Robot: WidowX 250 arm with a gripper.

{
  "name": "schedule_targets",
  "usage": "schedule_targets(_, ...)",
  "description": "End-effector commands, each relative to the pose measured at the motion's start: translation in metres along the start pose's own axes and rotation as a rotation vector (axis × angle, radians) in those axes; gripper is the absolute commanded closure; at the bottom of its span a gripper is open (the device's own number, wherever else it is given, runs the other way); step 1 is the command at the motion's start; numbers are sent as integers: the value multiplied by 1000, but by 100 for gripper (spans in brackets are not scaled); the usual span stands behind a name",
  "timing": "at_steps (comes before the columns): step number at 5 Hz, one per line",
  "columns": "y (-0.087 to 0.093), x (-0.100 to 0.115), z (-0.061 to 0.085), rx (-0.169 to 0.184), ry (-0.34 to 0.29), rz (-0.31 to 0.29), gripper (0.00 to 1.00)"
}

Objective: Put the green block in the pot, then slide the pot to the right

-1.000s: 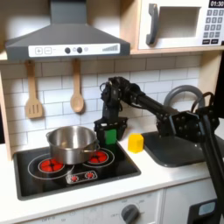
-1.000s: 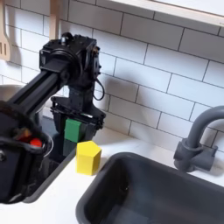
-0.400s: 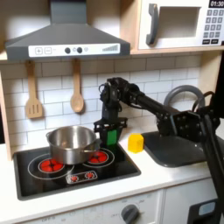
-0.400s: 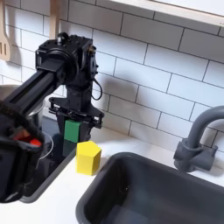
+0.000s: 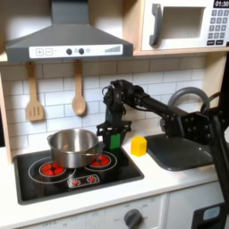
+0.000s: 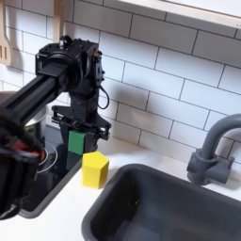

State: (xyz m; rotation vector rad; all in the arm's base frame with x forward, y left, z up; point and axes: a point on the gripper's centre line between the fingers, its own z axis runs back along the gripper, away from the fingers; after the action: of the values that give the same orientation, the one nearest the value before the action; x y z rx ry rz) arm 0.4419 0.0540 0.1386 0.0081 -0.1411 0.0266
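While unlabelled, the green block (image 6: 77, 142) sits between pincer (image 6: 79, 146) fingers.

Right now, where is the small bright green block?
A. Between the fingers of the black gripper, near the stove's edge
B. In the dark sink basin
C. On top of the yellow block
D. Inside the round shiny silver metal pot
A: in both exterior views the small bright green block sits between the fingers of the black gripper, apart from the round silver metal pot and beside the yellow block.

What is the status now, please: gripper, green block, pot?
Gripper down around green block, grip unclear. Pot empty on stove's left burner in the first exterior view. Yellow block beside, not blocking.
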Motion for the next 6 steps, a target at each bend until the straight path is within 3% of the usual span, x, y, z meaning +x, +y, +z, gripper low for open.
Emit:
schedule_targets(1, 1, -1, 8, -14, -24, -16, 100)
schedule_targets(3, -2, -5, 26, -20, -59, -61, 100)
schedule_targets(6, 6, -31, 84, -13, -161, -82, 100)
